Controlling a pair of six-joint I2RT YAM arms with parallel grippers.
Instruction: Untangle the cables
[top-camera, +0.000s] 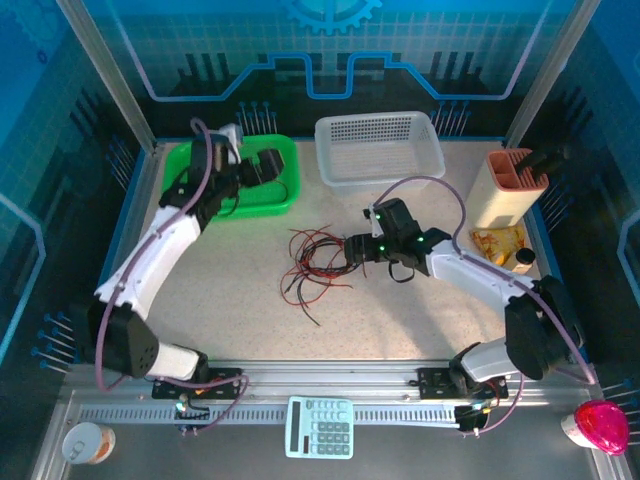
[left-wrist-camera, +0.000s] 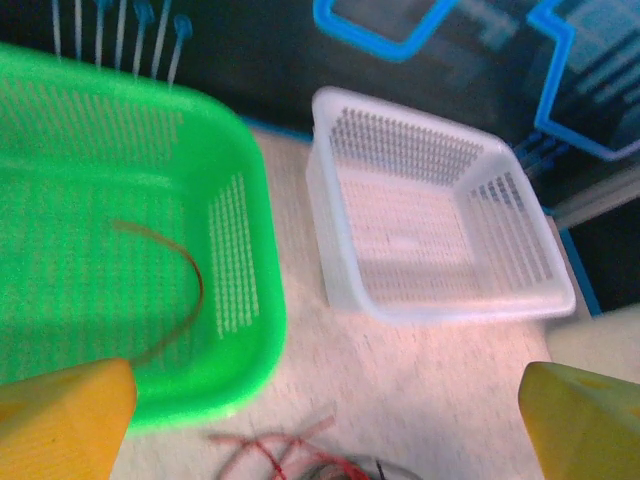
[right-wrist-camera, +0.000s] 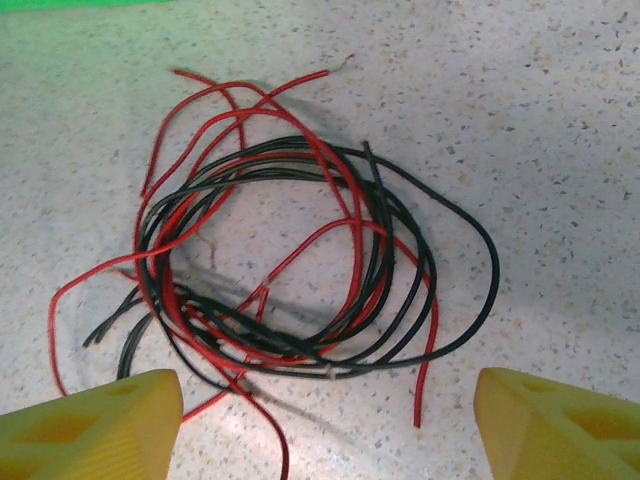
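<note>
Right wrist view: my right gripper (right-wrist-camera: 325, 425) poised at the cables (right-wrist-camera: 300, 250), jaws apart and empty.
Red and black strands lie coiled together mid-table, just left of my right fingers. I judge them light, limp and springy, best pinched at a free red end on the far side of the heap. My left gripper (left-wrist-camera: 325, 420), jaws wide, hangs at the green basket (left-wrist-camera: 240, 300), where one blurred red wire (left-wrist-camera: 190, 275) lies. Crossings inside the coil are too dense to trace.

White arms (top-camera: 165, 245), purple cables (top-camera: 432, 179), yellow fingertips (right-wrist-camera: 90, 425)
</note>
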